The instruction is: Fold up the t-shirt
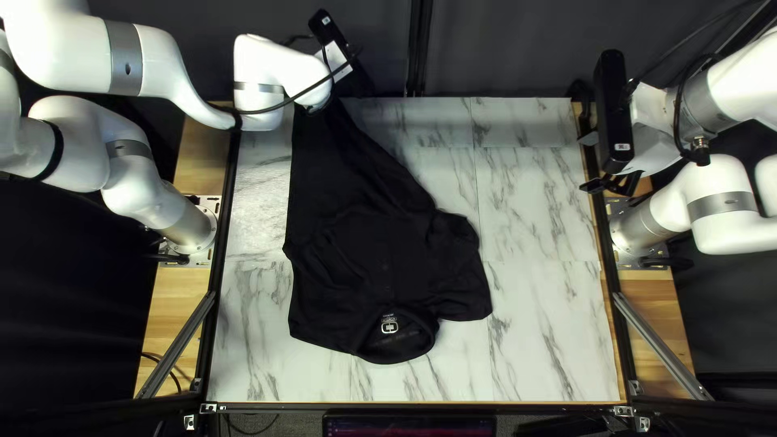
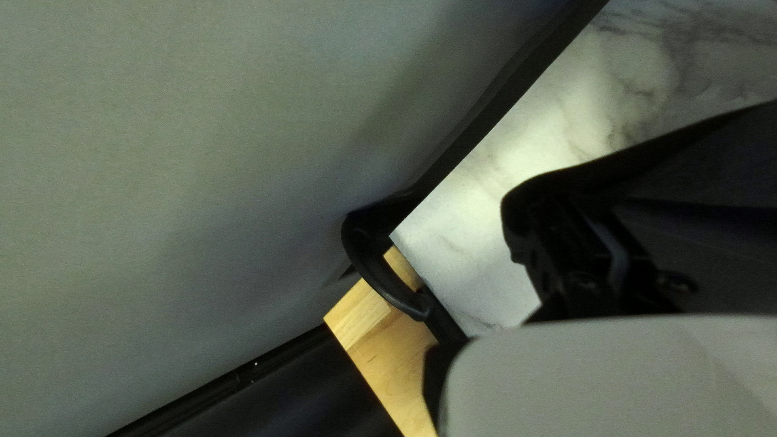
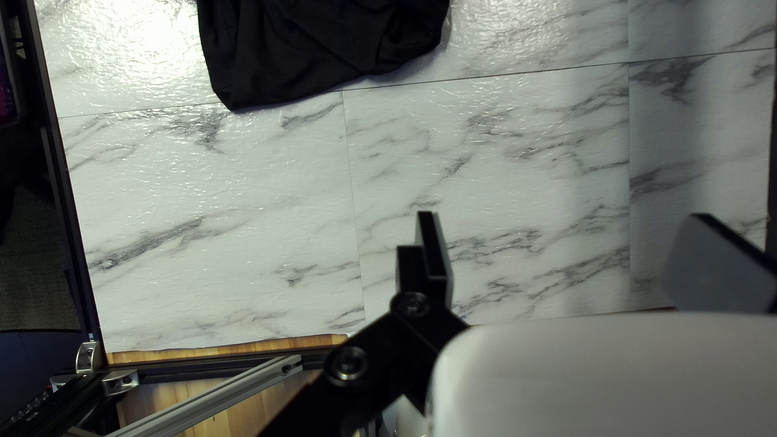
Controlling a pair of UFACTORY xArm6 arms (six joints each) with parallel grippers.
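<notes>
T-shirt (image 1: 364, 235): black, lightly creased, lying on the marbled desk (image 1: 550, 324), left of centre in the top left view. Round collar (image 1: 396, 356) toward the near edge; white-printed label (image 1: 389, 326) inside the neck. Far end narrows up to my left pincer (image 1: 336, 63), closed on the cloth. My right pincer (image 1: 591, 162) stands wide open, holding nothing.

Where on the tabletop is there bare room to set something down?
The widest bare tabletop lies between the t-shirt and my right arm's base. It's crowded at the shirt's far end, beneath my left arm.
</notes>
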